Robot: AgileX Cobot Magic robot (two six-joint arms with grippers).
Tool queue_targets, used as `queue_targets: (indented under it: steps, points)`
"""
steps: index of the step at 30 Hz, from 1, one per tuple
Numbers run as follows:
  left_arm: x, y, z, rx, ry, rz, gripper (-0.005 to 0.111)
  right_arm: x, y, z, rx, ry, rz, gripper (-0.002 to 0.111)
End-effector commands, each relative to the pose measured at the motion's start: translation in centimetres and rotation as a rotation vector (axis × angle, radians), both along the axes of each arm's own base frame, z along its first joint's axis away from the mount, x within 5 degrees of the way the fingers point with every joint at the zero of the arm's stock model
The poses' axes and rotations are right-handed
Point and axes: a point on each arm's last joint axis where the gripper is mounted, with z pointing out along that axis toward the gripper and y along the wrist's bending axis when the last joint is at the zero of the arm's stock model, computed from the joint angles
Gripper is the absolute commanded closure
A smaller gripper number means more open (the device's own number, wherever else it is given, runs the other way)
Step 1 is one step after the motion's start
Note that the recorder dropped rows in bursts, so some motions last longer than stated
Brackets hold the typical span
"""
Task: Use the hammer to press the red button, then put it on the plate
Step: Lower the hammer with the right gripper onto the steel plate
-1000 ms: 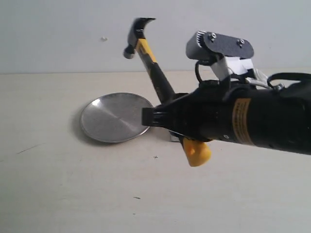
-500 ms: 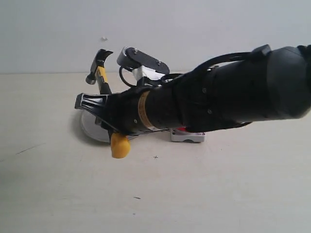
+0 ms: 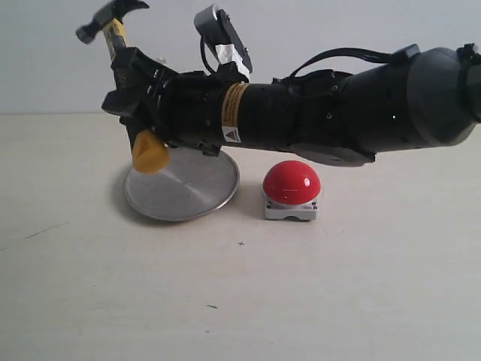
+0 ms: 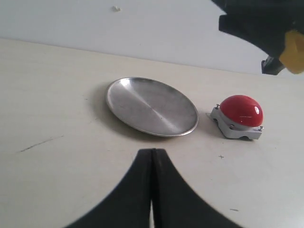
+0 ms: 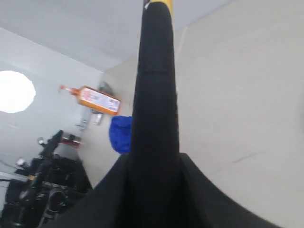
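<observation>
My right gripper (image 3: 125, 80) reaches across to the left and is shut on the black handle of the hammer (image 3: 113, 22). The hammer stands nearly upright, with its dark head up by the wall and its yellow butt (image 3: 150, 154) hanging above the plate's left part. The silver plate (image 3: 184, 197) lies empty on the table. To the right of it sits the red button (image 3: 291, 180) on its grey base. In the right wrist view the handle (image 5: 156, 95) fills the space between the jaws of the gripper (image 5: 156, 160). My left gripper (image 4: 153, 156) is shut and empty, raised and just short of the plate (image 4: 151, 105) and button (image 4: 240, 110).
The pale table runs back to a white wall. The right arm's thick black body (image 3: 338, 120) hangs over the button and the plate's back rim. Off the table, the right wrist view shows an orange bottle (image 5: 97, 99), a blue object (image 5: 122, 133) and dark equipment (image 5: 42, 190).
The right arm has swung left and risen with the hammer, carrying it from over the button to above the plate's left side. The red button is now uncovered.
</observation>
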Motion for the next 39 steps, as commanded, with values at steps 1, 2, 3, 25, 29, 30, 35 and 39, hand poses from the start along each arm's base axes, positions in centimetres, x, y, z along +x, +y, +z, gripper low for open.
queue_targets:
  steps: [1,2,3,25,29,30,35,39]
  points:
    - [0.0,0.0,0.1,-0.01,-0.006,0.003,0.107,-0.3,-0.8,-0.1,0.012,-0.081,-0.029,0.108]
    - [0.0,0.0,0.1,-0.01,-0.006,0.003,0.107,-0.3,-1.1,-1.1,-0.042,-0.046,-0.046,0.108]
    - [0.0,0.0,0.1,-0.01,-0.006,0.003,0.107,-0.3,-1.3,-2.0,-0.084,-0.013,-0.066,0.108]
    - [0.0,0.0,0.1,-0.01,-0.006,0.003,0.107,0.0,-1.3,-5.8,-0.12,0.056,-0.08,0.108]
    - [0.0,0.0,0.1,-0.01,-0.006,0.003,0.107,0.2,-1.6,-6.0,-0.142,0.067,-0.112,0.108]
    - [0.0,0.0,0.1,-0.01,-0.006,0.003,0.107,0.2,-1.6,-6.0,-0.143,0.065,-0.119,0.108]
    - [0.0,0.0,0.1,-0.01,-0.006,0.003,0.107,0.5,-1.7,-5.8,-0.121,0.071,-0.155,0.108]
    - [0.0,0.0,0.1,-0.01,-0.006,0.003,0.107,0.6,-1.9,-5.8,-0.118,0.074,-0.175,0.108]
